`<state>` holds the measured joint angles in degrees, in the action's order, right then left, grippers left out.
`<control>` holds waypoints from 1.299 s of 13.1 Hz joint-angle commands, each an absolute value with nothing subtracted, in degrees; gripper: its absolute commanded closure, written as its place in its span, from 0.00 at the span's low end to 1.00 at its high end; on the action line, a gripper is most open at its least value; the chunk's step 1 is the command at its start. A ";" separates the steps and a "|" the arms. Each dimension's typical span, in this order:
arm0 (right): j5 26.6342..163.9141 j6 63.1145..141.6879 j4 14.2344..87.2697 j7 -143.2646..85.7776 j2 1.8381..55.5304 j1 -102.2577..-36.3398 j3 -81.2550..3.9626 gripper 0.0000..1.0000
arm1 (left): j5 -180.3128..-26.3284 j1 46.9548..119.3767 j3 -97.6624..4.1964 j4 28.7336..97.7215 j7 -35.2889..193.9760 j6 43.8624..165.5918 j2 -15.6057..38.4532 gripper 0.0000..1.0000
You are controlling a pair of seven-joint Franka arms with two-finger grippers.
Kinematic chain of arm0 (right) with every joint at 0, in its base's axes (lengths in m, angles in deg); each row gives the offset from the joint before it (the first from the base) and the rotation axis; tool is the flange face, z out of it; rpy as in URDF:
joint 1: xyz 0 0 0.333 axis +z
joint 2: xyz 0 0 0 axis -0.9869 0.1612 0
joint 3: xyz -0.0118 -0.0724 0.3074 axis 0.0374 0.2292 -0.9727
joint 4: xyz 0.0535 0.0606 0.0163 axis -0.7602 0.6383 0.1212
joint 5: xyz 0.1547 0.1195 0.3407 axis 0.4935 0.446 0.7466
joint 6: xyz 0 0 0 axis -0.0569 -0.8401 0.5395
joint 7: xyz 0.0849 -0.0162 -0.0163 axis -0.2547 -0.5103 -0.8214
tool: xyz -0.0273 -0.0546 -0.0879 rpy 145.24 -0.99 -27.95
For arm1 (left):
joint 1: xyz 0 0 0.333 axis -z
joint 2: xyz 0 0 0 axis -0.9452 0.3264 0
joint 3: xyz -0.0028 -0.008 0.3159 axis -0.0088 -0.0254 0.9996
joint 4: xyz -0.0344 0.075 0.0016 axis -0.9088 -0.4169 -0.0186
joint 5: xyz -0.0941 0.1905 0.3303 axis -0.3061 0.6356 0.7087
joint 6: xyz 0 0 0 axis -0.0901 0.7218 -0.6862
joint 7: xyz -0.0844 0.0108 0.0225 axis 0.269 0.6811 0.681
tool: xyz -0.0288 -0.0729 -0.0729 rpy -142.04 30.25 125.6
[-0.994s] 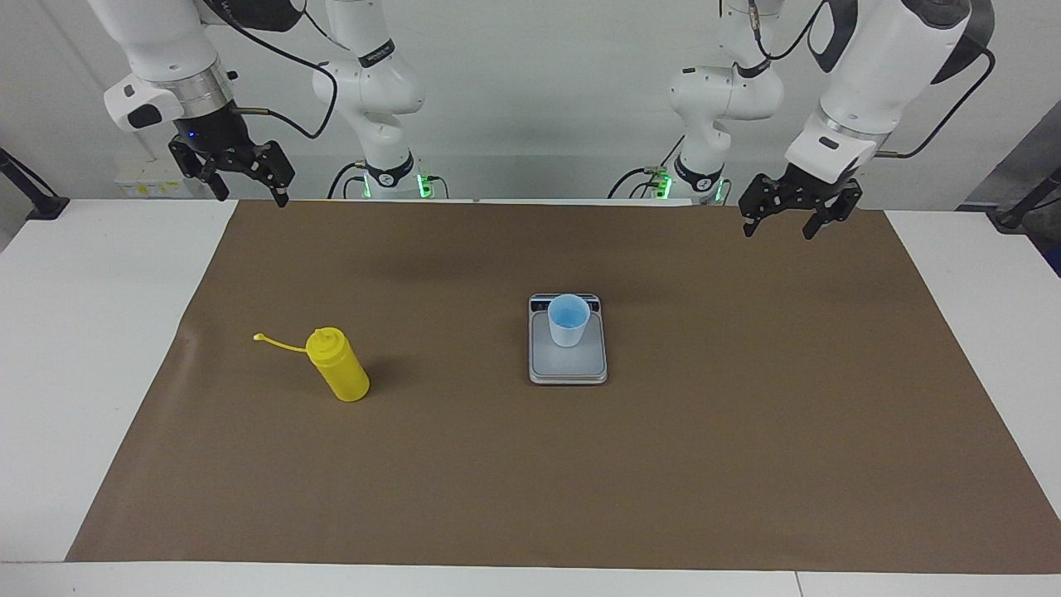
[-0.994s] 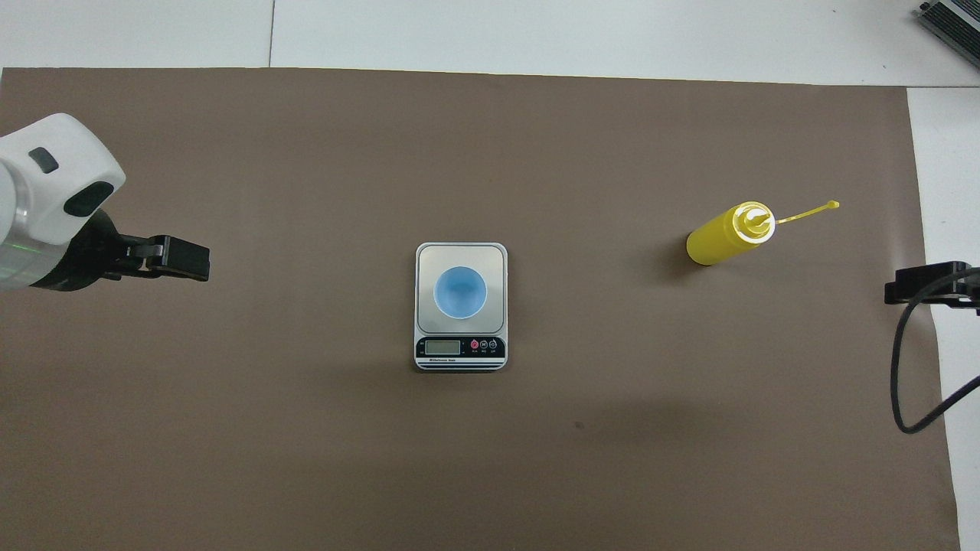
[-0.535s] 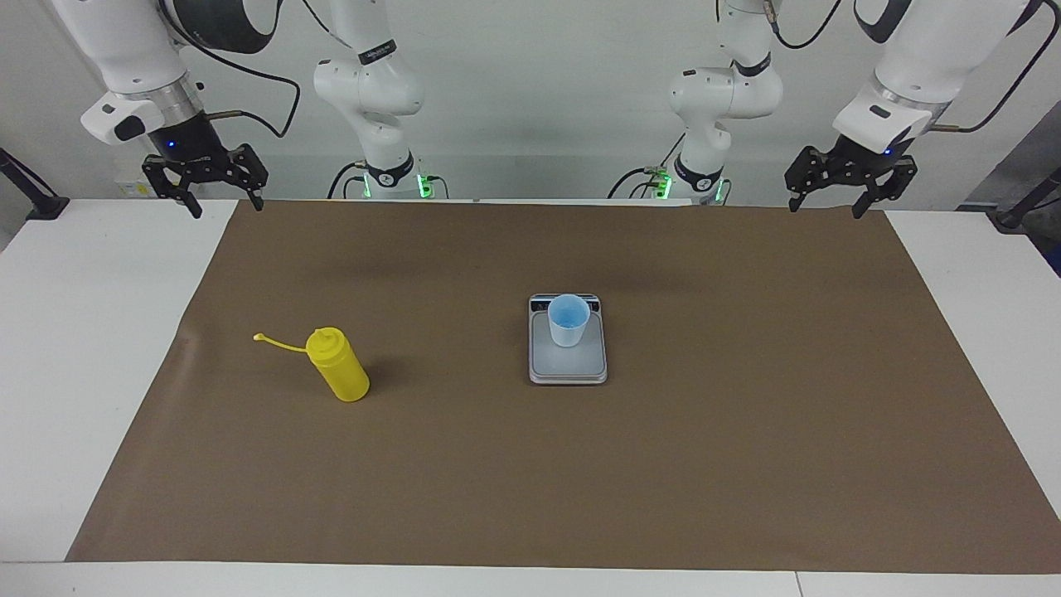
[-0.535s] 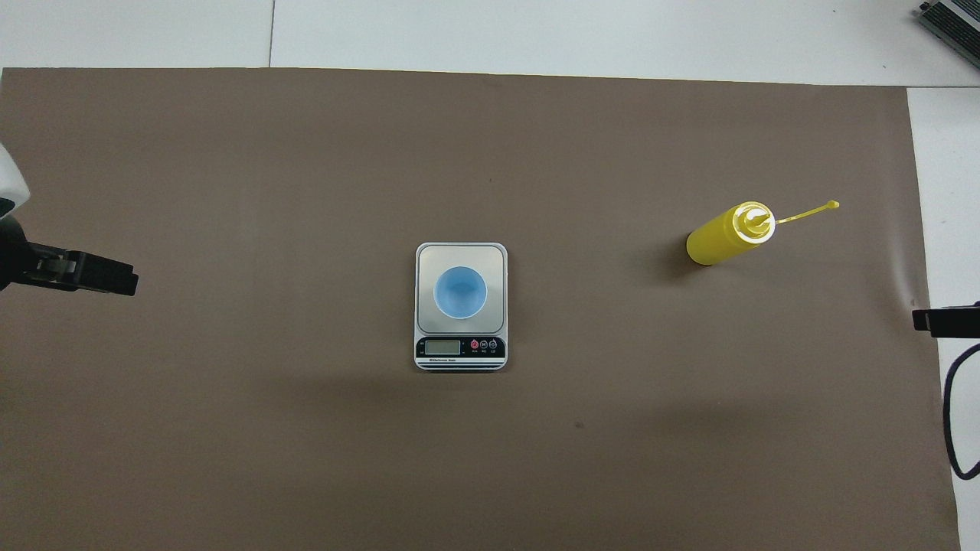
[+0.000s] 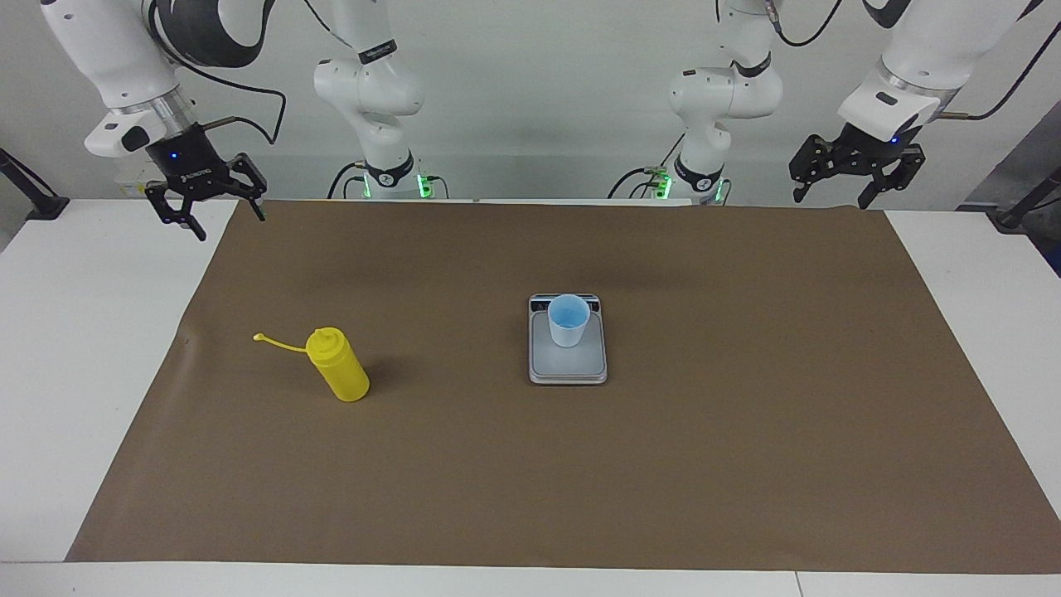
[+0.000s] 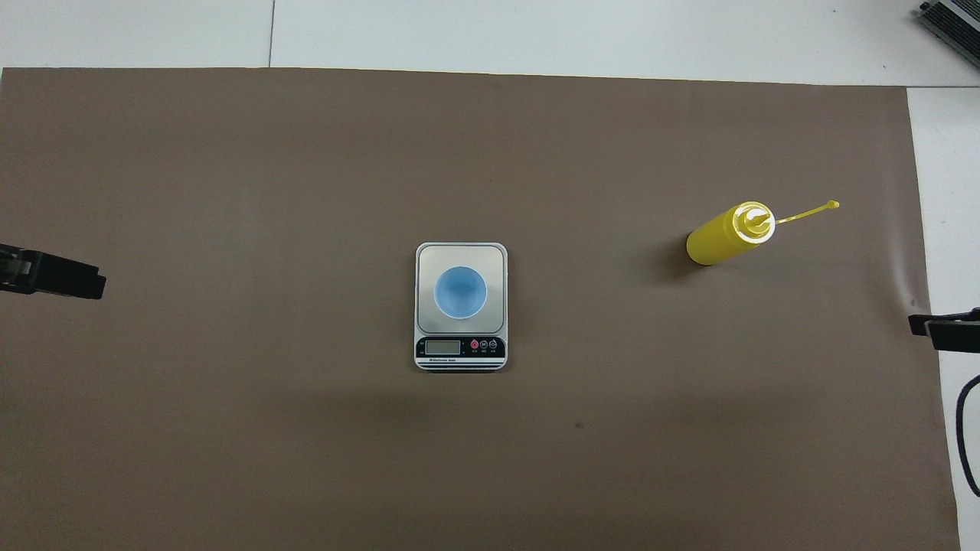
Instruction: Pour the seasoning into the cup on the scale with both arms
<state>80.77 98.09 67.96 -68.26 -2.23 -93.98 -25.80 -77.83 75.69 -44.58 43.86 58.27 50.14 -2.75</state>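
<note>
The yellow seasoning bottle [image 5: 338, 369] [image 6: 723, 236] stands upright on the brown mat toward the right arm's end, its cap strap hanging loose to the side. At the mat's middle lies the silver scale [image 5: 568, 366] [image 6: 459, 256], and the pale-blue cup [image 5: 569, 320] [image 6: 460, 291] stands upright on its plate. My right gripper [image 5: 228, 224] hangs open and empty over the mat's edge at the right arm's end, well apart from the bottle. My left gripper [image 5: 833, 201] hangs open and empty over the mat's edge at the left arm's end.
A brown mat [image 5: 746, 456] covers most of the white table [image 5: 75, 348]. White table strips run along both ends. The scale's dark display strip [image 6: 459, 348] faces the robots.
Both grippers have drawn outward toward their own ends of the table. The right one has also sunk a little and the left one has risen. Bottle, cup and scale have not moved.
</note>
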 commanded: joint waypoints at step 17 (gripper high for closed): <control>124.96 108.73 85.25 -124.95 4.63 -101.38 -25.12 0.00 | -77.22 70.51 -48.72 46.67 57.66 50.02 -4.79 0.00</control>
<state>121.06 109.44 84.47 -118.58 2.75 -99.76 -24.65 -77.83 71.14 -48.33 45.00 58.24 49.75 -3.13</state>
